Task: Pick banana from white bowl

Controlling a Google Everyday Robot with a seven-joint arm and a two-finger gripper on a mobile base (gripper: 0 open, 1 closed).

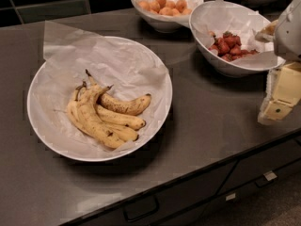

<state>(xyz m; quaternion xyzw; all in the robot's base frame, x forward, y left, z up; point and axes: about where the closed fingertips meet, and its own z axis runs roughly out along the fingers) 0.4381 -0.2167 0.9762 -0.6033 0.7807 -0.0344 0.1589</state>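
Note:
The white bowl (51, 140) is wide and shallow, lined with crinkled white paper, and sits on the dark counter at the left. Several yellow bananas (101, 114) with brown spots lie in it, stems pointing up and back. My gripper (278, 102) hangs at the far right edge of the view, above the counter's front edge, well to the right of the bowl and apart from the bananas. It holds nothing that I can see.
A smaller white bowl of strawberries (231, 45) stands at the back right, close to my arm. Another bowl of orange fruit (164, 6) stands behind it. Drawers with handles (141, 208) run below the counter's front edge (197, 168).

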